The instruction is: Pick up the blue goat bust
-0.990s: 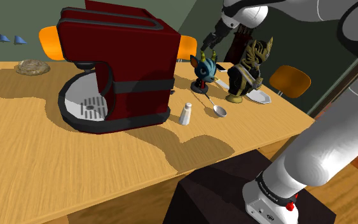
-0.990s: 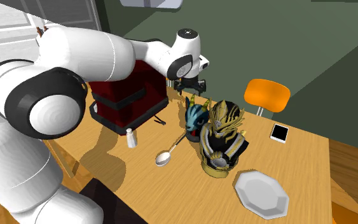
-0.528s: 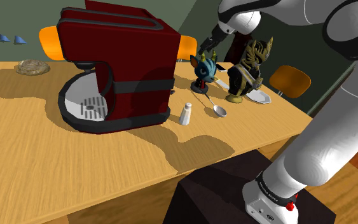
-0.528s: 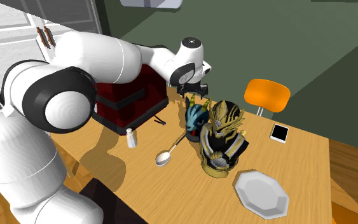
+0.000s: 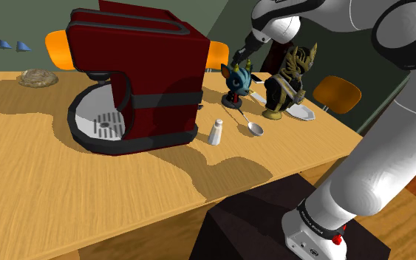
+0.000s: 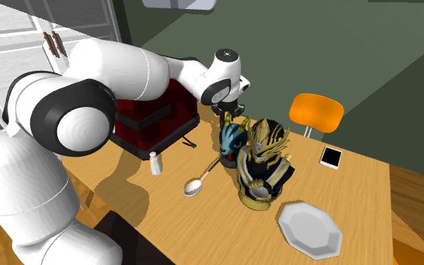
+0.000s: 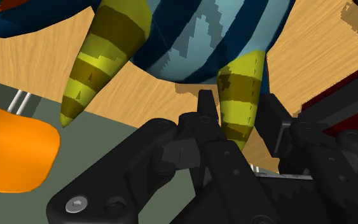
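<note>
Tool [image 6: 230, 115] right at the blue goat bust [image 6: 231, 141] horns

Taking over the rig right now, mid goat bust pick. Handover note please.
Claw: at the top of the blue striped goat bust, straddling one yellow-banded horn. Cannot tell whether it is closed.
Bust: upright on the wooden table, between the dark red coffee machine and the gold-and-black armoured bust.
Done: approach.
Left: confirm grip, then lift; bust not yet off the table.
</note>
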You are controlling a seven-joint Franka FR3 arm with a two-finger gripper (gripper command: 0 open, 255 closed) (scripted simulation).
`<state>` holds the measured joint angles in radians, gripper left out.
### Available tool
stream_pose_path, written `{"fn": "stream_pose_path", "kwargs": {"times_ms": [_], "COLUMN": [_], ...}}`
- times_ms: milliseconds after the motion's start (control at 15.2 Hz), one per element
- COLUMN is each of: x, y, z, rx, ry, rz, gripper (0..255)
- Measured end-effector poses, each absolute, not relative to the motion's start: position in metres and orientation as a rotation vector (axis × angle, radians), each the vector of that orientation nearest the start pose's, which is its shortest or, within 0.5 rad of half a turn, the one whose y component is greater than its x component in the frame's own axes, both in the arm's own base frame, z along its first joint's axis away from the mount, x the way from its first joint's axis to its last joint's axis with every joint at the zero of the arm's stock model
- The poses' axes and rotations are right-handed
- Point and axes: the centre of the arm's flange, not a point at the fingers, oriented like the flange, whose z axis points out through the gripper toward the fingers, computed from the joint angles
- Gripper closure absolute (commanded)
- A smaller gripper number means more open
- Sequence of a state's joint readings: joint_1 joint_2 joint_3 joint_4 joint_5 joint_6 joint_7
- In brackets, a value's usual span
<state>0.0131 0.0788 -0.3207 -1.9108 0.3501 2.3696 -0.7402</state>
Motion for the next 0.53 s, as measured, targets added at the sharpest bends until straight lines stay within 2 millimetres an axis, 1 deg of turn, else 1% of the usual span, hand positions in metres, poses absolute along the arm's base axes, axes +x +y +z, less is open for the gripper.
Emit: {"fn": "stream_pose_path", "kwargs": {"times_ms": [330,528], "x": [0.5860,0.5862], "y": [-0.1773,-0.1770], "z": [0.4971,0.5067], "rx": [-3.000,-3.000], "ry": [-0.353,-0.352], "rz": [-0.712,-0.706], "gripper": [255,255]}}
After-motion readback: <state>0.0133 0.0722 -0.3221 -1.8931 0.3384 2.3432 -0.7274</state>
